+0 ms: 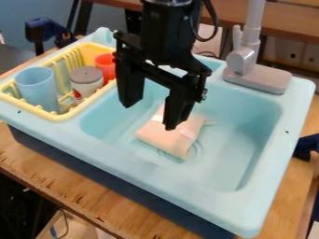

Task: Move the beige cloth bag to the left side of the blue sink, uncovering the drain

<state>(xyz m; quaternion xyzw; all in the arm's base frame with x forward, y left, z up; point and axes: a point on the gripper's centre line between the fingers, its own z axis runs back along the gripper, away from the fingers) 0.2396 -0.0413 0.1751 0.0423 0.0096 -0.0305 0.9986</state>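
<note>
One peach bundle (168, 136) in sink (240, 126), below claw (149, 116).

Count by kind: one sink (187, 191), one faucet (259, 78), one yellow dish rack (59, 115); two cups, namely one blue cup (37, 88) and one red cup (107, 68); one grey-topped white container (86, 83); one pale pink bundle (163, 137); one two-fingered gripper (148, 116).

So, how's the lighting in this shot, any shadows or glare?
Camera view: soft light on the sink's rim, darker shading on the basin wall at picture right; the black arm reads almost as a silhouette; whitish patches on the pinkish bundle, glare or markings, I can't tell.
</note>
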